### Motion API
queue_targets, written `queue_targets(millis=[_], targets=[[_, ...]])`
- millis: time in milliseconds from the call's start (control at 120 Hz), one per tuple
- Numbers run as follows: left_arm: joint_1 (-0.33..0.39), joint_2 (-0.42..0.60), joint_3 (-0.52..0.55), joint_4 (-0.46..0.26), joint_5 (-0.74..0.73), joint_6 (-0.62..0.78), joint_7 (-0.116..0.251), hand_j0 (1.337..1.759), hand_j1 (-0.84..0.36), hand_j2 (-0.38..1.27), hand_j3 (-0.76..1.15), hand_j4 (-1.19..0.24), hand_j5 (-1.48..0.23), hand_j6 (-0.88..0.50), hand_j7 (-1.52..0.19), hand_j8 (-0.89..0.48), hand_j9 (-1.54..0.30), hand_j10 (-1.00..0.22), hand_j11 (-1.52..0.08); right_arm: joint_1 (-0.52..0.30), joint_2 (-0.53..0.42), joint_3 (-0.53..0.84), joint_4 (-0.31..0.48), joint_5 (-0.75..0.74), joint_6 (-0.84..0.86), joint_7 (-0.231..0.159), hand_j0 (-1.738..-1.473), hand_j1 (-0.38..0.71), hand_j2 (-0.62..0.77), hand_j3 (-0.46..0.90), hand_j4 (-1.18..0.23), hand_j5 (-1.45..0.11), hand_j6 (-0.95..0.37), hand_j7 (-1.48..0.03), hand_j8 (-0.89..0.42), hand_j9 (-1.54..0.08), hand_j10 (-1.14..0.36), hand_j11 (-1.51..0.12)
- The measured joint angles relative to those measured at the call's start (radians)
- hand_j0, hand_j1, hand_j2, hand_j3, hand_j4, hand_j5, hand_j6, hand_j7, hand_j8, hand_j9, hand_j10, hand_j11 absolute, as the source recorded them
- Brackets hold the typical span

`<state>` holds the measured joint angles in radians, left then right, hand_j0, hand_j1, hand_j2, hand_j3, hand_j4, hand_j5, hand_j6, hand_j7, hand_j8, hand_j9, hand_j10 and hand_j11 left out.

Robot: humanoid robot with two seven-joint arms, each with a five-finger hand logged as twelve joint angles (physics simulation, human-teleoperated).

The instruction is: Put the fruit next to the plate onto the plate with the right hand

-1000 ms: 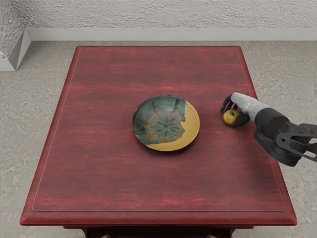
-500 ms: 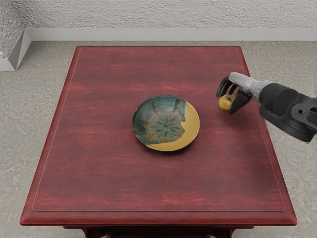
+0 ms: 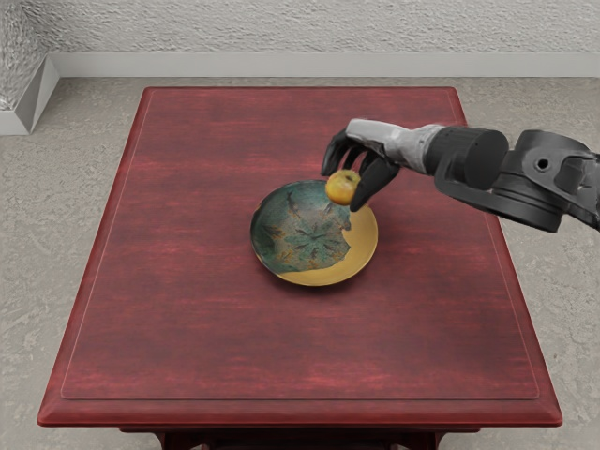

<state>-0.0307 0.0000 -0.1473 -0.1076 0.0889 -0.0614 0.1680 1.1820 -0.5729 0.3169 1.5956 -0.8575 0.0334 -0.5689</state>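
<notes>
over the plate's 1 o'clock rim: the fruit (image 3: 342, 187), small, round and yellow-orange, held in the right hand (image 3: 364, 155).
right hand: it comes in from 3 o'clock, back of the hand up, grey over the knuckles and dark at the fingers.
fingers (image 3: 335, 156): curled down over the top and far side of the fruit and closed around it; the thumb (image 3: 373, 184) presses in from the 3 o'clock side. most of the fruit's front shows between them.
fruit against plate: in the picture it overlaps the plate's upper right rim, where the green part meets the yellow. it hangs from the hand and does not lie in the dish; how high above the rim it is cannot be told.
plate (image 3: 319, 272): round and shallow, at the table's middle. dark green with a leaf pattern across the centre and the 9 o'clock side, plain yellow in a crescent from 1 to 6 o'clock.
right arm (image 3: 497, 169): a grey wrist, then thick black segments, reaching in from the picture's right edge over the table's 3 o'clock side.
table (image 3: 234, 328): dark red wood, rectangular, with a raised border.
floor (image 3: 56, 234): pale and speckled, all round the table.
wall (image 3: 281, 23): light and rough, at 12 o'clock.
</notes>
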Motion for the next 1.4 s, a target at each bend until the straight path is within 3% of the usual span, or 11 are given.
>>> queue_targets(millis=[308, 592, 758, 1000, 1117, 1225, 1342, 1400], targets=[[0.0, 0.0, 0.0, 0.0, 0.0, 0.0, 0.0, 1.658, 0.06, 0.05, 0.0, -0.24, -0.32, -0.24, -0.32, -0.24, -0.32, -0.24, -0.32, -0.011, 0.165, -0.07, -0.113, -0.008, -0.009, 0.002, -1.658, 0.35, 0.38, 0.0, -0.64, -0.94, -0.41, -0.89, -0.38, -0.92, -0.66, -0.92], [0.0, 0.0, 0.0, 0.0, 0.0, 0.0, 0.0, 1.658, 0.06, 0.05, 0.0, -0.24, -0.32, -0.24, -0.32, -0.24, -0.32, -0.24, -0.32, -0.019, 0.195, -0.091, -0.133, -0.011, -0.019, 0.004, -1.658, 0.32, 0.33, 0.0, -0.63, -0.88, -0.45, -0.85, -0.42, -0.86, -0.64, -0.86], [0.0, 0.0, 0.0, 0.0, 0.0, 0.0, 0.0, 1.658, 0.06, 0.05, 0.0, -0.24, -0.32, -0.24, -0.32, -0.24, -0.32, -0.24, -0.32, -0.018, 0.191, -0.084, -0.134, -0.005, -0.015, 0.0, -1.658, 0.16, 0.11, 0.0, -0.46, -0.62, -0.38, -0.61, -0.37, -0.62, -0.46, -0.62], [0.0, 0.0, 0.0, 0.0, 0.0, 0.0, 0.0, 1.658, 0.06, 0.05, 0.0, -0.24, -0.32, -0.24, -0.32, -0.24, -0.32, -0.24, -0.32, -0.016, 0.174, -0.068, -0.133, 0.008, -0.01, -0.001, -1.658, -0.14, 0.03, 0.0, -0.19, -0.25, -0.16, -0.25, -0.16, -0.25, -0.19, -0.25], [0.0, 0.0, 0.0, 0.0, 0.0, 0.0, 0.0, 1.658, 0.06, 0.05, 0.0, -0.24, -0.31, -0.24, -0.31, -0.24, -0.31, -0.24, -0.31, -0.018, 0.119, 0.005, -0.126, 0.138, 0.089, 0.004, -1.658, -0.2, 0.01, 0.0, -0.13, -0.17, -0.11, -0.17, -0.11, -0.17, -0.13, -0.17], [0.0, 0.0, 0.0, 0.0, 0.0, 0.0, 0.0, 1.658, 0.06, 0.05, 0.0, -0.24, -0.32, -0.24, -0.32, -0.24, -0.32, -0.24, -0.32, -0.02, 0.041, 0.064, -0.115, 0.348, 0.229, 0.005, -1.658, -0.24, 0.0, 0.0, -0.1, -0.13, -0.09, -0.12, -0.09, -0.13, -0.1, -0.13], [0.0, 0.0, 0.0, 0.0, 0.0, 0.0, 0.0, 1.658, 0.06, 0.05, 0.0, -0.24, -0.32, -0.24, -0.32, -0.24, -0.32, -0.24, -0.32, -0.026, -0.108, 0.115, -0.109, 0.615, 0.431, 0.009, -1.658, -0.26, 0.0, 0.0, -0.08, -0.1, -0.07, -0.1, -0.07, -0.1, -0.08, -0.1], [0.0, 0.0, 0.0, 0.0, 0.0, 0.0, 0.0, 1.658, 0.06, 0.05, 0.0, -0.24, -0.32, -0.24, -0.32, -0.24, -0.32, -0.24, -0.32, -0.036, -0.197, 0.129, -0.111, 0.72, 0.494, 0.044, -1.658, -0.27, 0.0, 0.0, -0.07, -0.09, -0.07, -0.09, -0.07, -0.09, -0.07, -0.09]])
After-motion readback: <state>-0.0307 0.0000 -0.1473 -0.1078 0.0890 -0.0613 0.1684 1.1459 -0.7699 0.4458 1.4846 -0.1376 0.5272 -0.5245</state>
